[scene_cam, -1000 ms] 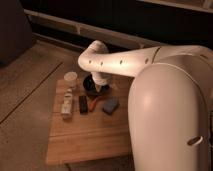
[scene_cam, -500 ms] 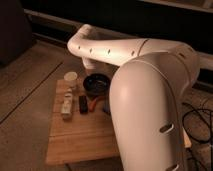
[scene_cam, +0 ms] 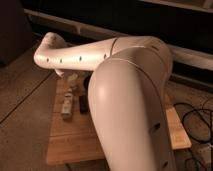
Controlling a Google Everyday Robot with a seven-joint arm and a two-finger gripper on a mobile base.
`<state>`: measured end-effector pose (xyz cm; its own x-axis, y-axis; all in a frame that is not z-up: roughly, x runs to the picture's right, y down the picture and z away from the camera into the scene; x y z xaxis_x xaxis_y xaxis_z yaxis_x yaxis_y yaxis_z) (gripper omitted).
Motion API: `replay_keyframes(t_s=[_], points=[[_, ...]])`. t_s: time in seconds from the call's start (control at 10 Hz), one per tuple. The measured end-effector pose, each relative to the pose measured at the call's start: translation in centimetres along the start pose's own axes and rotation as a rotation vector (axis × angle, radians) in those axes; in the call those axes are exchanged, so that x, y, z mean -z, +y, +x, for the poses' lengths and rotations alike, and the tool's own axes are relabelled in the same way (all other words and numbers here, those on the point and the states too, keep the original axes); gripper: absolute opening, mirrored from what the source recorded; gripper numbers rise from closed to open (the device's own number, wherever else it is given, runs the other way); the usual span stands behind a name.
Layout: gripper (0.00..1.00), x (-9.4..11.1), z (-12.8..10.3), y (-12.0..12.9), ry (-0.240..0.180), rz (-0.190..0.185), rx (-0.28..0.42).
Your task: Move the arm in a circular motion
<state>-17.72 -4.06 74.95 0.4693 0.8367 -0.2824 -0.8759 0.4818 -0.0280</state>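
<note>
- Cream-white and smooth, the arm (scene_cam: 127, 105) fills about a third of the camera view. Its thick rounded near segment rises from the lower right edge up to a bulbous joint at upper right.
- From that joint a thinner tube runs left, with a row of small dark holes (scene_cam: 70, 59) along its side. It ends in a rounded bend at upper left.
- Below that bend the arm turns down toward the gripper (scene_cam: 65, 75), which hangs over the far left end of a wooden board (scene_cam: 75, 142). Only a pale, blurred shape shows there; the gripper is partly open, but I cannot tell whether it is holding anything.
- Near the left edge of the board lies a pale block (scene_cam: 66, 107). A dark object (scene_cam: 84, 104) sits just beside it on the right, partly hidden by the arm.
- The board lies on a speckled floor (scene_cam: 25, 115), and the arm hides its middle.
- Dark cables (scene_cam: 196, 117) curl on the floor to the right of the board.
- A dark wall (scene_cam: 115, 17) with a pale ledge runs across the back.
</note>
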Motion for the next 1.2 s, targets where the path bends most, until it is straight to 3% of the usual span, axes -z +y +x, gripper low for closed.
replay_keyframes(t_s=[0.2,0.4,0.6,0.8,1.0,1.1,1.2], points=[[0.65,-0.3,3.9,2.0,0.027,-0.015,0.024],[0.65,-1.2,7.6,0.8,0.078,-0.025,-0.045],[0.65,-1.8,10.3,-2.5,0.117,-0.042,-0.172],[0.65,-2.7,12.0,-7.4,0.139,-0.106,-0.358],[0.65,-3.7,11.4,-13.2,0.108,-0.212,-0.533],[0.65,-4.1,11.0,-15.4,0.093,-0.241,-0.584],[0.65,-4.8,10.2,-19.9,0.067,-0.275,-0.656]])
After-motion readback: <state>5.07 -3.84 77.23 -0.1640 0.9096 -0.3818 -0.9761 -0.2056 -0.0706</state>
